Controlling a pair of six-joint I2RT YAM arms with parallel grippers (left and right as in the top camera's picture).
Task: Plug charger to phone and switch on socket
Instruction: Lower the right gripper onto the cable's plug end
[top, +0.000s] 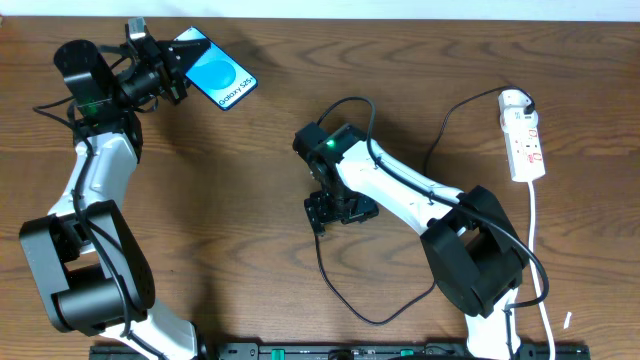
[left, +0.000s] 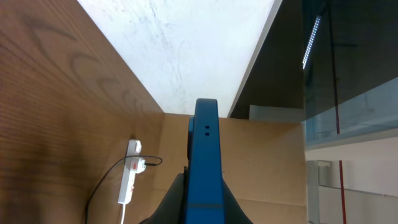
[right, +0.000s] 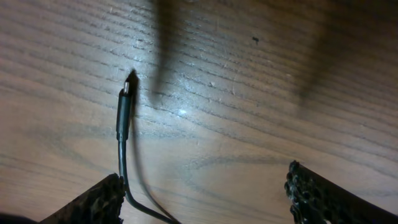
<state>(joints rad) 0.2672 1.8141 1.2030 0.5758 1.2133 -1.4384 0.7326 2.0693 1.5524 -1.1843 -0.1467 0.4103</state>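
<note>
Your left gripper (top: 180, 65) is clenched on the phone (top: 220, 72), most of which juts out past the fingertips. Your right gripper (right: 205, 199) is spread wide and grasps nothing. The charger (right: 124, 115) plug lies flat on the table (right: 261, 93) just ahead of one finger (right: 99, 199), with its cable trailing back beside that finger. The socket (top: 524, 135) lies well apart from both jaws.

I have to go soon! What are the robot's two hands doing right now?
Left gripper: closed, holding the phone.
Right gripper: open, holding nothing, just above the charger tip.
</note>
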